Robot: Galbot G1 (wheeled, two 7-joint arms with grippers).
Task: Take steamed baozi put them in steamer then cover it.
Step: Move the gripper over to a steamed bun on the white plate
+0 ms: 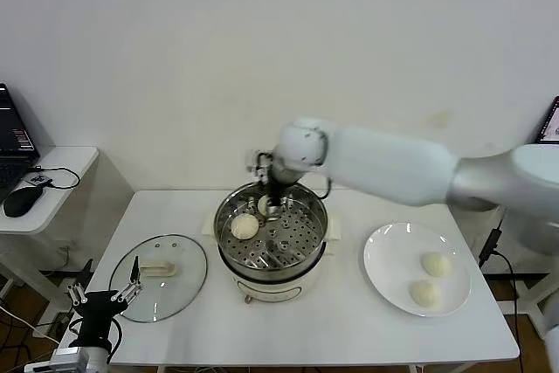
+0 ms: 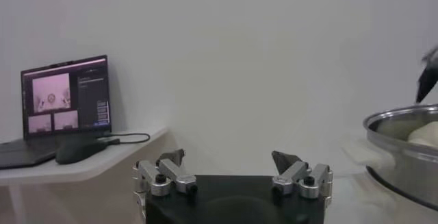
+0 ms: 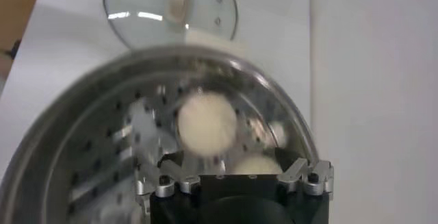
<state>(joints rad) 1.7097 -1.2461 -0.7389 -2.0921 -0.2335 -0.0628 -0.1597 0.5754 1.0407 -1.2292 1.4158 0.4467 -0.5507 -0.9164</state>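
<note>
Two smooth, cream-white steamed baozi (image 1: 245,226) sit on the perforated floor of the shiny steel steamer (image 1: 301,255) at the centre of the head view, one near the basket's left wall and one at the back, just under the right gripper (image 1: 272,207). That gripper moves above the rim with jaws spread wide and nothing between them; its wrist view shows both round buns just beyond its fingertips (image 3: 171,179). Two more baozi (image 1: 436,264) wait on the flat white plate (image 1: 384,255) at the right of the frame, so the loading looks about half done. The cover (image 1: 179,290), clear glass with a metal rim and a pale bar handle, lies flat on the white desk (image 1: 349,329) at lower left, not yet used. Beside its edge the left gripper (image 1: 103,299) rests idle, jaws open and empty.
</note>
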